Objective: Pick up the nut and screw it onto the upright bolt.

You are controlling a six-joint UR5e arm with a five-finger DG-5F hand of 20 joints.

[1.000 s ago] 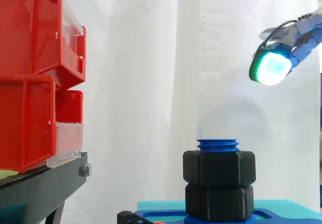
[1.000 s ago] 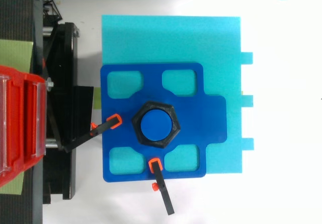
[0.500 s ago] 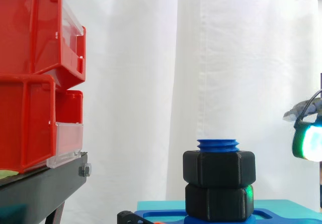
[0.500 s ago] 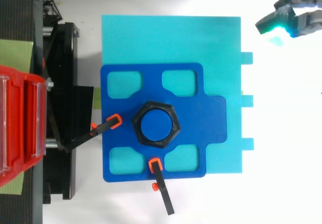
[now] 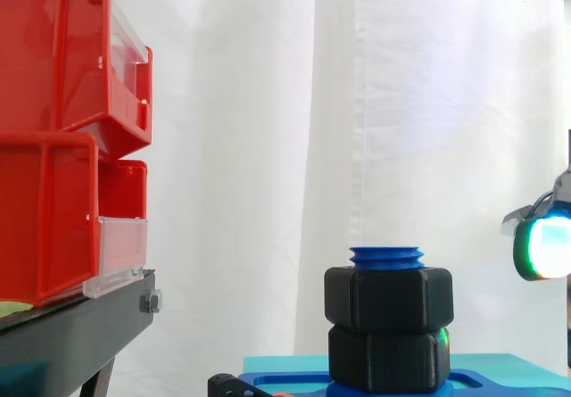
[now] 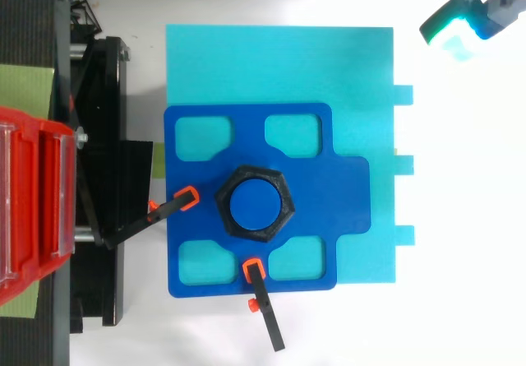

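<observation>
The nut looks matt black plastic, the bolt smooth blue plastic. The red bins are glossy plastic, the curtain cloth

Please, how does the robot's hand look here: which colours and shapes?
The hand ends in a thick, rounded pad that glows white-cyan with a green edge. Behind the pad, its body is grey-blue and blocky.
</observation>
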